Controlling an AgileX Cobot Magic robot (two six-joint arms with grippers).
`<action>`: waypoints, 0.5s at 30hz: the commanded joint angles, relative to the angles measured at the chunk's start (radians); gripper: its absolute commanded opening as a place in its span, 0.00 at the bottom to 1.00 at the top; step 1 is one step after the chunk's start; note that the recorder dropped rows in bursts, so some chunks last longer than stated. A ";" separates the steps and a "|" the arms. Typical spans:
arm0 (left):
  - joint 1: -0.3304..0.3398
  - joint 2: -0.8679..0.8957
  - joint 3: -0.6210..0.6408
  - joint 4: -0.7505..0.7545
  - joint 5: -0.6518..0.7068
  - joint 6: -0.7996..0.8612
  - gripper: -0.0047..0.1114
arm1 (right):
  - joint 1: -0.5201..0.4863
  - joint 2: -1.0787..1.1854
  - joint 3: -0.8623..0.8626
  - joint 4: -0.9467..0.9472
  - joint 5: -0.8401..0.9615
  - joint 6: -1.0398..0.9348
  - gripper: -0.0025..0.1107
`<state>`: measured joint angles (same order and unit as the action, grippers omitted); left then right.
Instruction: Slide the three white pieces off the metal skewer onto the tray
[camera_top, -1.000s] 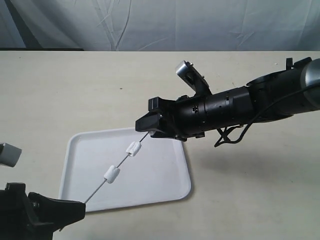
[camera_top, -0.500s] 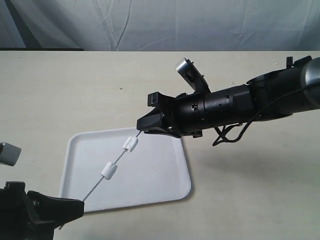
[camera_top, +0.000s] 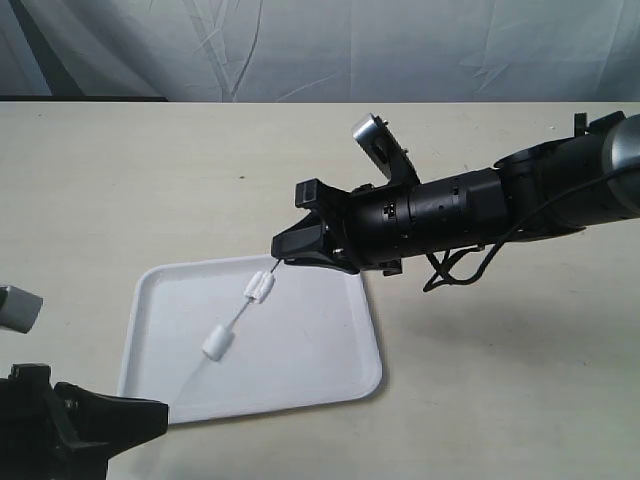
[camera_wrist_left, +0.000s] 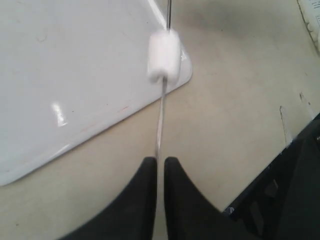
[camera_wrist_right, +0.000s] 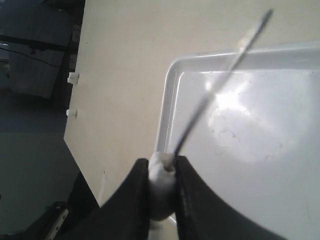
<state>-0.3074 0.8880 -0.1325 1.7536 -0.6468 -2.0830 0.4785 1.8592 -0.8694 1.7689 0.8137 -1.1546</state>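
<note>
My left claw (camera_wrist_left: 160, 161) has its fingers almost together, the metal skewer (camera_wrist_left: 161, 110) running into the slit; I cannot tell whether it pinches. The rod slants toward 1 o'clock above the tray (camera_top: 310, 350), carrying the near white piece (camera_top: 218, 341) and the middle white piece (camera_top: 260, 288). At the far end, my right claw (camera_wrist_right: 162, 162) is clamped on the third white piece (camera_wrist_right: 161, 187).
</note>
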 joint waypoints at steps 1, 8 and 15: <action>-0.004 -0.004 0.004 -0.009 0.018 0.000 0.22 | 0.000 0.002 -0.003 -0.024 0.042 -0.027 0.02; -0.004 -0.002 0.004 -0.009 -0.040 -0.003 0.28 | 0.037 0.002 -0.008 -0.024 0.029 -0.048 0.02; -0.004 -0.002 0.010 -0.009 -0.076 -0.001 0.28 | 0.051 0.000 -0.058 -0.024 0.058 -0.046 0.02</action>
<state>-0.3074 0.8880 -0.1309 1.7518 -0.7165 -2.0849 0.5280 1.8592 -0.9065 1.7432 0.8411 -1.1903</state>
